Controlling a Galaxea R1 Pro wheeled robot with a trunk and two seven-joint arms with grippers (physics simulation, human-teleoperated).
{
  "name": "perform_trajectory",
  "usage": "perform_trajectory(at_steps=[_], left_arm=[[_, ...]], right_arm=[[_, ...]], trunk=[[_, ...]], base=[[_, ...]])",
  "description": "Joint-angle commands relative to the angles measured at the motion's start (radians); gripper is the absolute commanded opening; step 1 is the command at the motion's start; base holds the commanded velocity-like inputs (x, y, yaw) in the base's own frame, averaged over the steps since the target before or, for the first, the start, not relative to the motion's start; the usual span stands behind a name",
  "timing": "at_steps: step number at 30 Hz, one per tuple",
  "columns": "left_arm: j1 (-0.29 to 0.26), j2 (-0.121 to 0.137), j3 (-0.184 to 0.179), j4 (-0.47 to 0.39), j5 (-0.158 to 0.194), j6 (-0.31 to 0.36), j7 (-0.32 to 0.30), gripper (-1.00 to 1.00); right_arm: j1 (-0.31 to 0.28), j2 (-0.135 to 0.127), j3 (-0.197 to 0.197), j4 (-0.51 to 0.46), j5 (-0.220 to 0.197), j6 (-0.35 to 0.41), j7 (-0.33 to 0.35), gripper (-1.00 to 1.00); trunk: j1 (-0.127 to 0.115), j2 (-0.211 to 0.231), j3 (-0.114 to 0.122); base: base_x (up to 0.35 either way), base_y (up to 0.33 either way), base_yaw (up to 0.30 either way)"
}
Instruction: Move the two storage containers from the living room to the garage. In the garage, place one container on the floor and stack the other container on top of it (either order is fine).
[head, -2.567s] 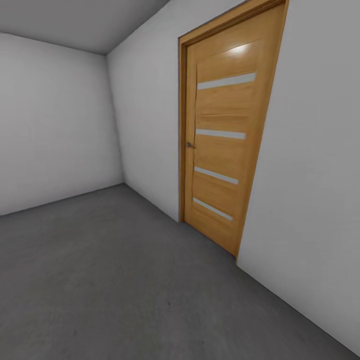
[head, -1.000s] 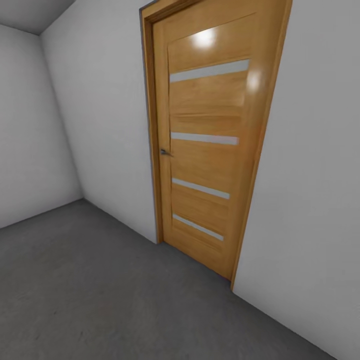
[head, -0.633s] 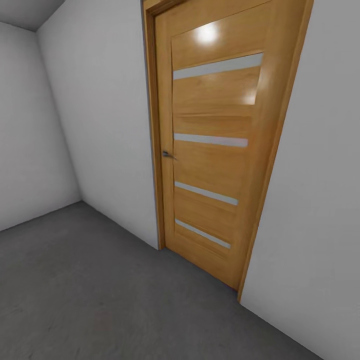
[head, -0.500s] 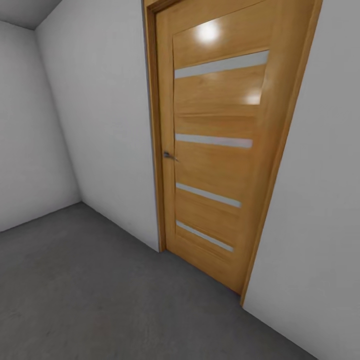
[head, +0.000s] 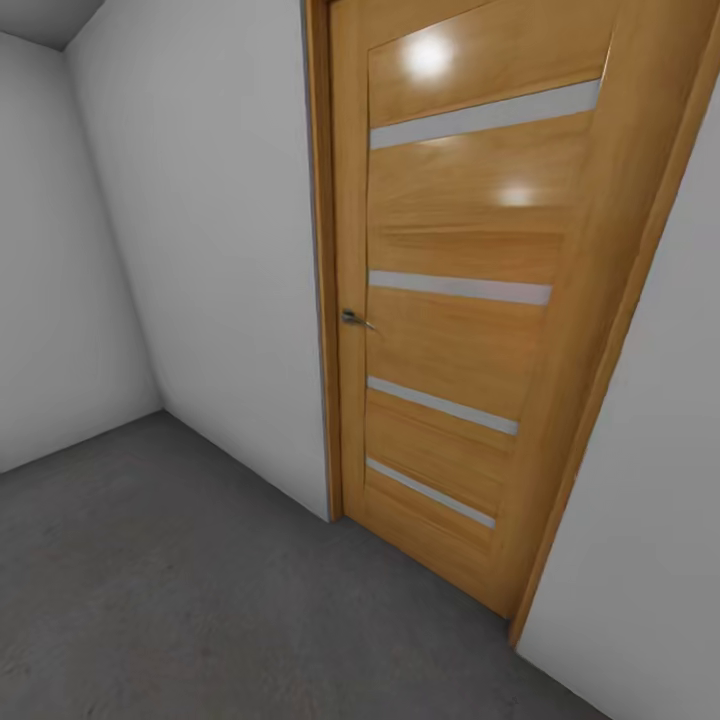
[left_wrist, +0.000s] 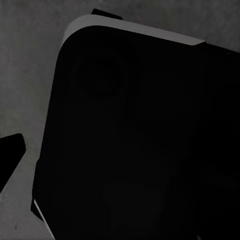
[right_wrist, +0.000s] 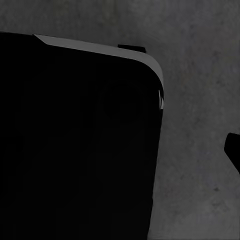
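Under your wrists a black robot body (left_wrist: 135, 145) covers most of the grey concrete floor (head: 180, 590); a dark tip (left_wrist: 9, 155) is cut off, so I cannot tell how the jaws stand. Ahead stands a wooden door (head: 470, 300) with a handle (head: 355, 320) between white walls (head: 220, 250). No writing reads anywhere.

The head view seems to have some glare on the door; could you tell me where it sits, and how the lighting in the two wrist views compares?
Head view: two soft bright glare spots on the glossy wooden door, both in its upper part, the white walls evenly lit. Left wrist view: a large dark body almost black, detail lost, above dim grey floor. Right wrist view: likewise underexposed.
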Motion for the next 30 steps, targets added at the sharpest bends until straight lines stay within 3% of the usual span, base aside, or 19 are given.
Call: perform_trajectory(at_steps=[1,9,30], left_arm=[[0.0,0.0,0.006,0.0,0.002,-0.001,0.0,1.0],[0.0,0.0,0.006,0.0,0.002,-0.001,0.0,1.0],[0.0,0.001,0.006,-0.002,0.002,-0.001,0.0,1.0]], right_arm=[[0.0,0.0,0.007,0.0,-0.001,-0.003,-0.001,1.0],[0.0,0.002,-0.004,0.001,-0.007,-0.003,-0.001,1.0],[0.0,0.004,-0.003,0.001,-0.003,-0.004,-0.001,1.0]], trunk=[[0.001,0.0,-0.001],[0.001,0.0,-0.001],[0.001,0.0,-0.001]], base=[[0.276,0.241,0.0],[0.253,0.262,-0.074],[0.247,0.266,-0.236]])
